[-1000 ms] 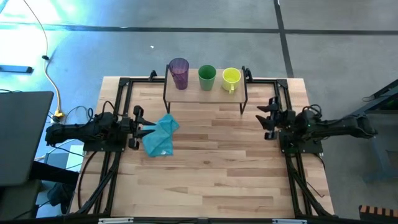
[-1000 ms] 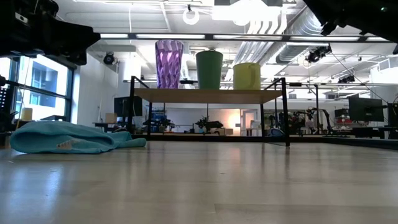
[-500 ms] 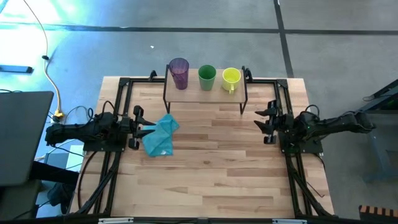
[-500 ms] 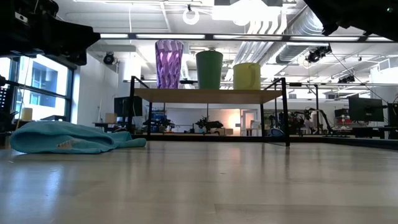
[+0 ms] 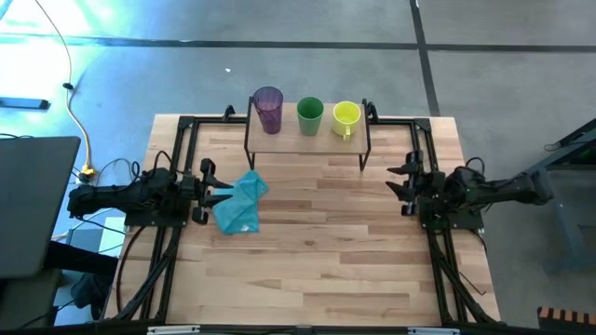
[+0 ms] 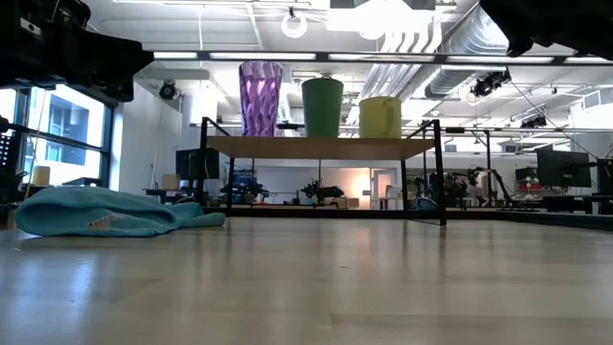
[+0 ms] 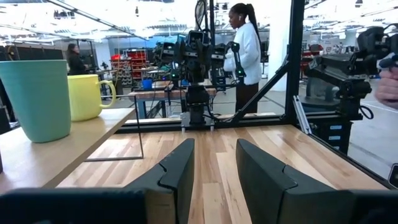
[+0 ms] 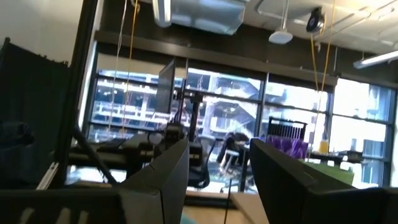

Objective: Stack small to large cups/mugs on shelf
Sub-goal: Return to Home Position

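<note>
Three cups stand upright in a row on the shelf [image 5: 307,140] at the table's far middle. They are a purple tumbler [image 5: 268,109], a green cup [image 5: 309,114] and a yellow mug [image 5: 346,116] with its handle toward the near edge. The low view shows the same three, the tumbler [image 6: 260,98], the cup [image 6: 322,106] and the mug [image 6: 380,116], each resting on its base. My left gripper [image 5: 212,177] hovers open at the table's left edge. My right gripper [image 5: 400,181] hovers open at the right edge, with nothing between its fingers [image 8: 168,174].
A light blue cloth [image 5: 240,203] lies crumpled on the table, just in front of my left gripper's fingertips. Black frame rails [image 5: 177,140] run along the table's left, right and far sides. Bare wood stretches between the two arms and toward the near edge.
My right arm has drawn in slightly at the table's right edge, and its gripper has stayed open. The cups, the shelf and the cloth have not moved.
</note>
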